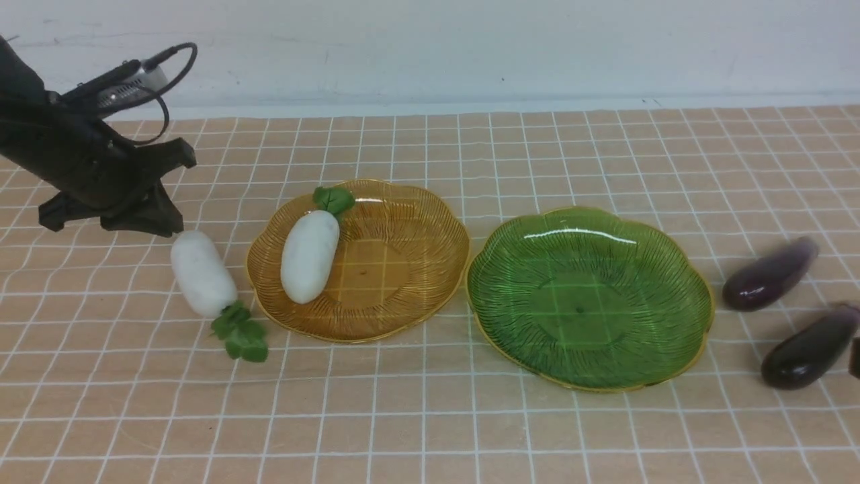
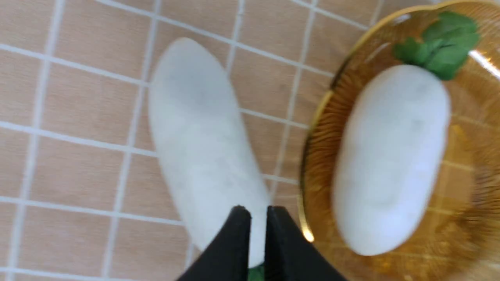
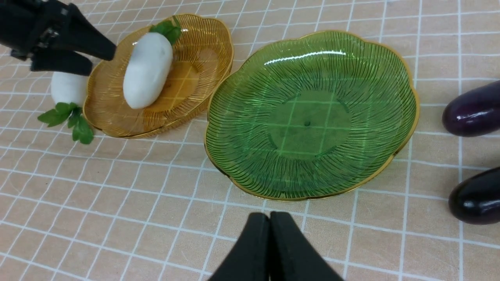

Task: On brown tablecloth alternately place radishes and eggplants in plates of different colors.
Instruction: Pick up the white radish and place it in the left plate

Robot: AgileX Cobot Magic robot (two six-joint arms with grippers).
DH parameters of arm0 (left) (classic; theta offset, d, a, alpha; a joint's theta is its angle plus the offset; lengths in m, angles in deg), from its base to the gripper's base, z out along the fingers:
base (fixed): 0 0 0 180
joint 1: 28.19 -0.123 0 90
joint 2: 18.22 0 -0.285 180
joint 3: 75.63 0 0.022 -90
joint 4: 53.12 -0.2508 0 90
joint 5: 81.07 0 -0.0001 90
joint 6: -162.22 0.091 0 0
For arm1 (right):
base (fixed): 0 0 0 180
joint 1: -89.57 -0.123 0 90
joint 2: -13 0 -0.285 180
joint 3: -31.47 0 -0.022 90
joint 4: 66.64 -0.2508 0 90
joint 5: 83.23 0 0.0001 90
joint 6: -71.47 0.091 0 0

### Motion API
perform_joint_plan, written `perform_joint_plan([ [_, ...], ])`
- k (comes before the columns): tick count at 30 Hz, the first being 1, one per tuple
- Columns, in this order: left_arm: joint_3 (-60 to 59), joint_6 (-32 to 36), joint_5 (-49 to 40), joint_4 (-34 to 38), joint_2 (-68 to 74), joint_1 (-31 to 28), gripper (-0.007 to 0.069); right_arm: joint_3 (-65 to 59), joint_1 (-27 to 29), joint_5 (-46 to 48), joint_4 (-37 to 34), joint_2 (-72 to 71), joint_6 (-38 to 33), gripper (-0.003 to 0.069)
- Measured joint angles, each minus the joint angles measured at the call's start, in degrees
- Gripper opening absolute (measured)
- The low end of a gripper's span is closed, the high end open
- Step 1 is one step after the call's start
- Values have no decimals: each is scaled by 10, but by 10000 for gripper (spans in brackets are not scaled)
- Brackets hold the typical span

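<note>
One white radish (image 1: 310, 255) lies in the amber-orange plate (image 1: 410, 269), with its green leaves at the far end. A second radish (image 1: 201, 272) rests on the brown tablecloth (image 1: 430, 417) just left of that plate. My left gripper (image 1: 176, 212) hovers over this radish's far end. In the left wrist view the left gripper (image 2: 258, 212) has its jaws almost together with nothing between them. The green plate (image 1: 672, 269) holds nothing. Two dark purple eggplants (image 1: 771, 274) (image 1: 809, 348) lie to its right. My right gripper (image 3: 269, 216) is shut and empty, well away from the green plate.
A pale wall runs along the far edge of the cloth. Both plates nearly touch in the middle. The eggplants lie close to the right edge of the front view. A cable loops above the left wrist (image 1: 161, 74).
</note>
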Motion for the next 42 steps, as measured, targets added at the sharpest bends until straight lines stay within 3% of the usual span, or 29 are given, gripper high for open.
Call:
perform_joint_plan([
  [3, 0, 0, 1, -21, 4, 0, 175, 0, 0, 0, 1, 0, 0, -15],
  [8, 0, -2, 14, -22, 46, 0, 479, 0, 0, 0, 1, 0, 0, -15],
  [12, 0, -4, 29, -21, 70, 0, 579, 0, 0, 0, 1, 0, 0, -15],
  [15, 0, -8, 36, -14, 84, 0, 612, 0, 0, 0, 1, 0, 0, -15],
  [20, 0, -8, 43, 10, 114, 0, 573, 0, 0, 0, 1, 0, 0, -15],
  [25, 13, -19, 20, -2, 121, -2, 372, 0, 0, 0, 1, 0, 0, -15],
  [30, 107, -8, -44, 15, 85, 0, 368, 0, 0, 0, 1, 0, 0, -15],
  [33, 148, 48, -58, 82, 66, 25, 368, 0, 0, 0, 1, 0, -7, -15],
  [36, 166, 157, -60, 175, 61, 99, 368, 0, 0, 0, 1, 0, -12, -15],
  [39, 166, 211, -48, 167, 71, 149, 368, 0, 0, 0, 1, 0, -13, -15],
  [42, 166, 201, -21, 103, 93, 200, 376, 0, 0, 0, 1, 0, -15, -15],
])
